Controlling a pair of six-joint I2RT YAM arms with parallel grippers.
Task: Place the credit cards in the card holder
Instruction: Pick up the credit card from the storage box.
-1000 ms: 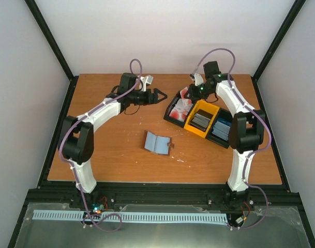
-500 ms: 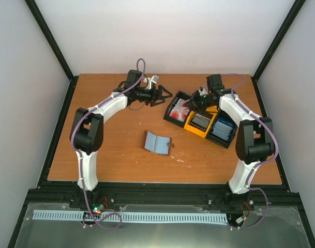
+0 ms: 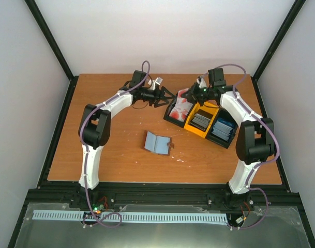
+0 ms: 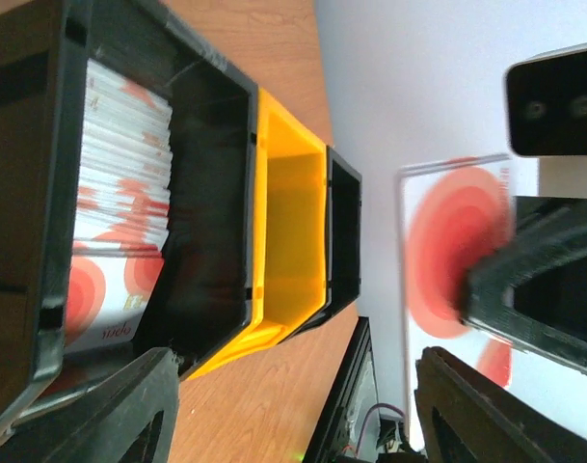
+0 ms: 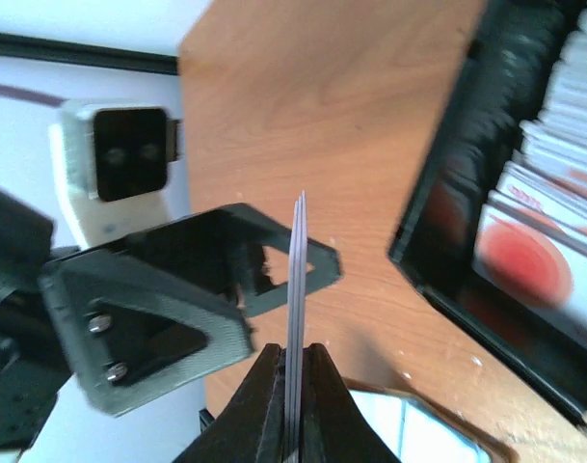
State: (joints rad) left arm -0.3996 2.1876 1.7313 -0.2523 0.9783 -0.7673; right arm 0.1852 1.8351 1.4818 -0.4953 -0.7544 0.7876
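My right gripper (image 5: 295,352) is shut on a thin stack of white-and-red credit cards (image 5: 297,270), seen edge-on and held upright above the table. In the left wrist view the front card (image 4: 445,253) shows its red circle, off to the right of my left gripper (image 4: 293,415). That gripper is open with nothing between its fingers (image 4: 110,410). From above, the two grippers (image 3: 166,97) (image 3: 193,94) nearly meet at the left end of the bins. The brown card holder (image 3: 157,142) lies open flat at mid-table, pale lining up.
Three joined bins stand at the right. The black one (image 3: 170,114) holds more white-and-red cards (image 4: 124,164). The yellow one (image 3: 191,126) holds grey cards. The far black one (image 3: 232,139) holds blue cards. The back wall is close behind both grippers.
My right gripper dipped into the left black bin and came up leftward with cards. My left arm reached right toward it, and its jaws narrowed somewhat.
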